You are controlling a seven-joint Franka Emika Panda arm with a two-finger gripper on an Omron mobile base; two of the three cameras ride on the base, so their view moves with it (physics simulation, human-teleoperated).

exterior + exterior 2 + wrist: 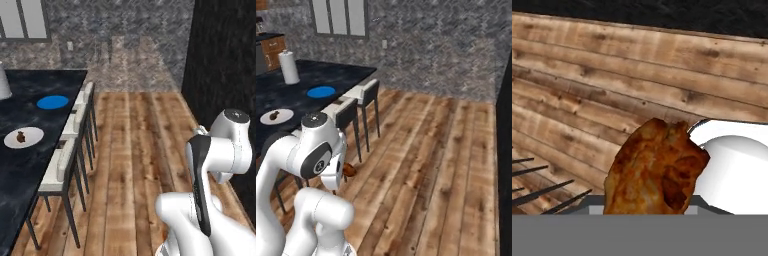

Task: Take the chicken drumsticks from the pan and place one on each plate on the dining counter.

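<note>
holding drumstick (656, 167) in gripper (649, 212), jaws pinched on it, over wooden floor (587, 75). second drumstick (21, 136) lying on white plate (31, 142), desk (30, 85). blue plate (52, 102) bare, just beyond white plate.

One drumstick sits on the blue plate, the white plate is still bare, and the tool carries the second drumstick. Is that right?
Not quite: the plates are swapped. In the left base view the drumstick lies on the white plate, and the blue plate is the bare one. The rest holds: the hand view shows the tool shut on the second drumstick.
</note>
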